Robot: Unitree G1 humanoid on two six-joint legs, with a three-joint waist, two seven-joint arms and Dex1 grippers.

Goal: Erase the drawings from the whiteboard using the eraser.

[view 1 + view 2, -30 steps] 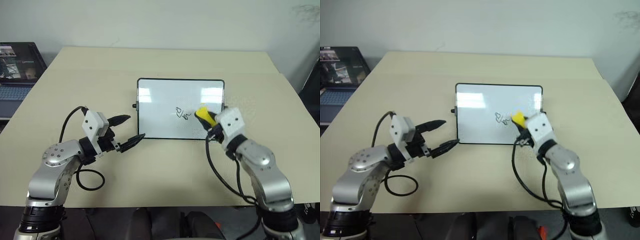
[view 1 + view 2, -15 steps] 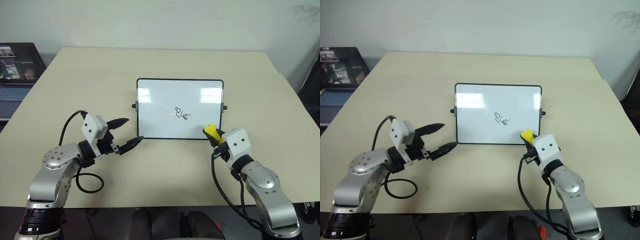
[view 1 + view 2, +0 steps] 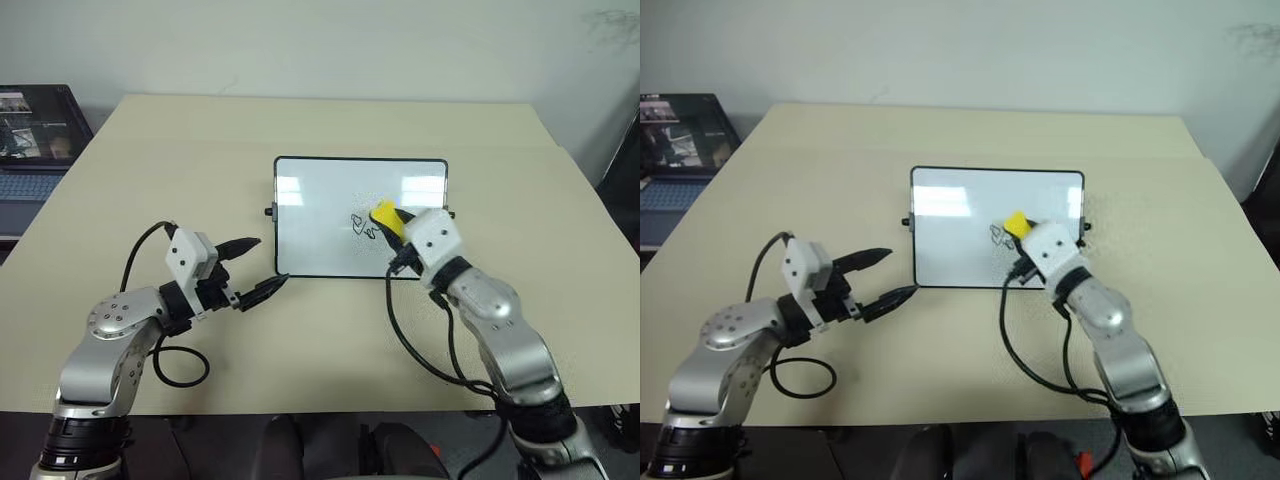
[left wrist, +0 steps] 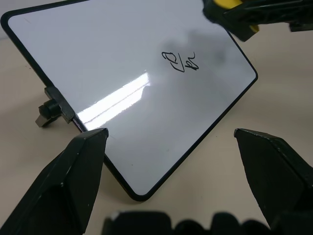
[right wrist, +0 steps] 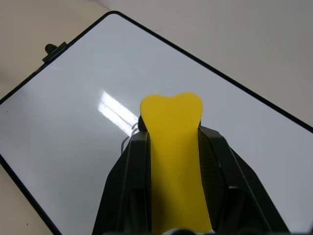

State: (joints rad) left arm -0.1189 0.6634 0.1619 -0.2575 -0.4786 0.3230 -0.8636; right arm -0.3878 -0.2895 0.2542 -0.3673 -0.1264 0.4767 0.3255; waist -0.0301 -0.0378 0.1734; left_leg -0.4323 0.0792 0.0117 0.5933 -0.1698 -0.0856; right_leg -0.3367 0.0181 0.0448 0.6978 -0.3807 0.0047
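Note:
The whiteboard (image 3: 310, 230) stands tilted at the table's middle, with the drawings (image 3: 361, 225), small black scribbles, near its centre. My right gripper (image 3: 391, 224) is shut on the yellow eraser (image 3: 383, 214) and holds it over the board, just right of the drawings. Whether the eraser touches the board I cannot tell. In the right wrist view the eraser (image 5: 173, 147) sits between the fingers (image 5: 129, 176) and hides most of the scribbles. My left gripper (image 3: 257, 266) stands open off the board's near left corner. The left wrist view shows the drawings (image 4: 180, 61) intact.
An open laptop (image 3: 35, 140) sits off the table's left side. Small black knobs (image 3: 270, 211) stick out at the board's sides. Bare beige table (image 3: 300, 120) surrounds the board. A black cable (image 3: 420, 345) hangs from my right wrist.
Half a second ago the right gripper with the eraser was at the board's near right corner. It has since moved up and left onto the board beside the drawings. The left arm kept still.

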